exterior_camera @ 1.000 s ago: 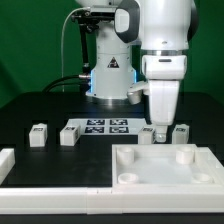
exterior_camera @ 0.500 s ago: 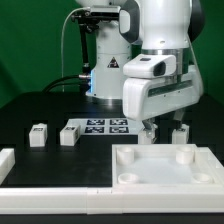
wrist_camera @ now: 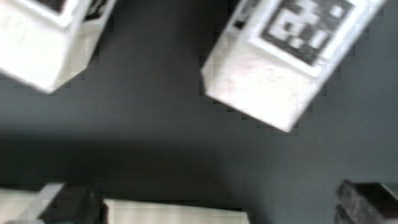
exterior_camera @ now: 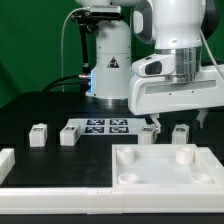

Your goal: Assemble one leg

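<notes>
Your pincer [exterior_camera: 180, 121] hangs spread and empty over the tabletop [exterior_camera: 40, 105], hand upright, fingers pointing down. The leg [exterior_camera: 181, 132] stands below it by the panel's [exterior_camera: 165, 180] far rim, with a second leg [exterior_camera: 150, 131] just beside, toward the exterior view's left. The wrist view shows both skewed to the fingers' line — expect a twist.

Exterior view: 4 legs in all. 2 on the exterior view's left of the 1 marker board [exterior_camera: 100, 126]: leg [exterior_camera: 38, 136], leg [exterior_camera: 69, 134]. 2 on its right: leg [exterior_camera: 149, 131], leg [exterior_camera: 181, 131]. 1 large white panel [exterior_camera: 150, 166], near right. 1 robot arm [exterior_camera: 180, 60]. Wrist view: 2 tagged legs, 1 here [wrist_camera: 281, 60], 1 there [wrist_camera: 50, 45].
</notes>
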You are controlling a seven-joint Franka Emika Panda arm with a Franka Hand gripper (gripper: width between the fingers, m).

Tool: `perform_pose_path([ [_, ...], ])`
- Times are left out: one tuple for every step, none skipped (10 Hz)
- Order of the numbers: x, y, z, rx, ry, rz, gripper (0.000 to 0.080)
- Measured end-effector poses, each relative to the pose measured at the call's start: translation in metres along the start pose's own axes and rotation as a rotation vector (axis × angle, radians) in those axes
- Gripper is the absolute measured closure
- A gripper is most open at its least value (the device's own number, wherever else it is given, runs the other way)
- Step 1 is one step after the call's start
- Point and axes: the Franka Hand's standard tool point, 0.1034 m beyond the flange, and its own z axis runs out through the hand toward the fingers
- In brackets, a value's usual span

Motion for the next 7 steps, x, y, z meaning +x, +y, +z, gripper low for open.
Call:
perform_pose_path([
  [-0.0008,-0.0015,0.0008,0.007,0.0,0.094,0.015],
  [-0.0009,-0.0026,0.0009,0.011,-0.001,0.128,0.015],
  [-0.0009,-0.0025,0.001,0.01,-0.001,0.112,0.015],
  [-0.001,-0.0025,0.0011,0.01,-0.002,0.112,0.015],
  [-0.0012,-0.0027,0.0012,0.011,-0.002,0.132,0.015],
  [-0.0012,-0.0026,0.0013,0.011,-0.002,0.123,0.015],
  [-0.0016,-0.003,0.0015,0.015,-0.004,0.198,0.015],
])
